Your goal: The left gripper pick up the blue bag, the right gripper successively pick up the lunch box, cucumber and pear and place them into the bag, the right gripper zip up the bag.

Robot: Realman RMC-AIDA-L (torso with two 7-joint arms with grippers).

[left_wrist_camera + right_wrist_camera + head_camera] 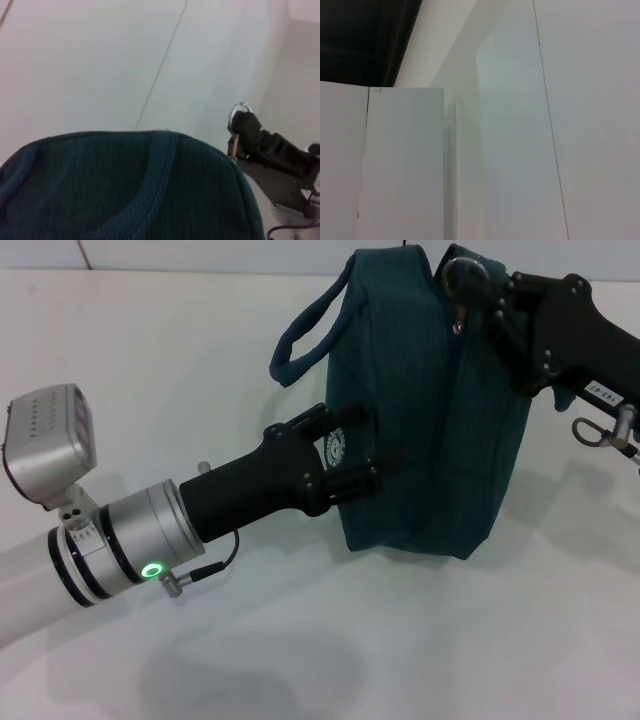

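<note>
one blue bag (430,410) between two grippers
left gripper (345,468) is open at its side; right gripper (470,290) pinches the zipper pull (458,318) on top.

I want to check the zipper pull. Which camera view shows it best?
The left wrist view: the zipper pull hangs beside the right gripper. The head view shows it smaller; the right wrist view shows none.

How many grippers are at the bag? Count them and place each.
2. The left gripper is open at the blue bag's side; the right gripper is at its top edge.
</note>
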